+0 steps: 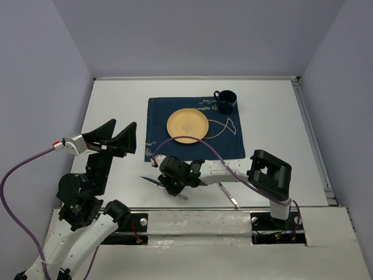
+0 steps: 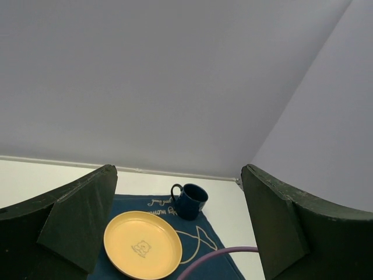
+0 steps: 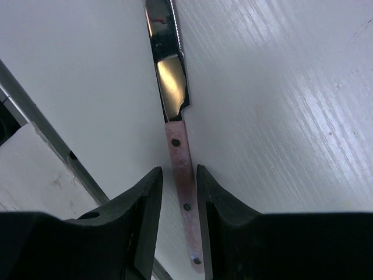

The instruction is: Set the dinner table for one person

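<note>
The white dinner table (image 1: 116,105) carries a navy placemat (image 1: 163,116) with a yellow plate (image 1: 187,125) and a dark blue mug (image 1: 225,101) on it. A knife (image 1: 152,181) with a pinkish handle lies flat on the table near the front edge. My right gripper (image 1: 175,188) is low over its handle. In the right wrist view the knife (image 3: 166,70) handle runs between the fingers of the right gripper (image 3: 179,173); the jaws are narrow, with a small gap on the left side. My left gripper (image 1: 116,135) is open, empty and raised at the left.
A second utensil (image 1: 228,195) lies on the table right of the knife, near the front edge. In the left wrist view the plate (image 2: 143,245), mug (image 2: 190,201) and placemat (image 2: 210,245) lie ahead, with a purple cable (image 2: 215,256) across the bottom.
</note>
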Motion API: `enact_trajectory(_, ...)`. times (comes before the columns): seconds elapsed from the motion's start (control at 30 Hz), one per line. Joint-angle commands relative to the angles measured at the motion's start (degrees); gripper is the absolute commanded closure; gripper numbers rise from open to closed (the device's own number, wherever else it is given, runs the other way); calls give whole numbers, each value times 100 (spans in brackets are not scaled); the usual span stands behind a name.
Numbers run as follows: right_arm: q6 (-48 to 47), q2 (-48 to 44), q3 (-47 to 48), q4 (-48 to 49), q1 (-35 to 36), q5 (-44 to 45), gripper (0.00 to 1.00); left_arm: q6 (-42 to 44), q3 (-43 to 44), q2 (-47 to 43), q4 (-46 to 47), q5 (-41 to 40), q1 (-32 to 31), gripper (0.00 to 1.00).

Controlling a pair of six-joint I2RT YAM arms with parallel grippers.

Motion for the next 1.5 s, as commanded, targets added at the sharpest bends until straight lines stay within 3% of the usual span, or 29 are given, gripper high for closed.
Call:
enact_trajectory(0.0,-36,175,285,-68,192,221,75,79,-11,17,242,-16,53,1)
enact_trajectory(0.07,-45,254,443,-269,262,562,99,62,-20,26,251,19,62,1)
enact_trajectory(0.1,-53,246,479,-297,262,582,100,61,-20,17,251,28,53,1)
enact_trajectory(0.2,8,-26,550,-262,262,564,100,61,-20,26,251,28,62,1)
enact_trajectory(0.4,-80,-632,822,-236,-9,1363,100,79,-20,-53,269,-16,80,1)
enact_trajectory(0.67,377,-1213,541,-69,-1957,2576,100,18,-28,-53,295,204,71,1)
enact_trajectory(0.93,605,-607,953,-7,-3365,2447,100,-26,-37,-1,304,309,80,1)
enact_trajectory(1.47,720,377,954,11,-3956,2024,100,-44,-46,158,321,362,79,1)
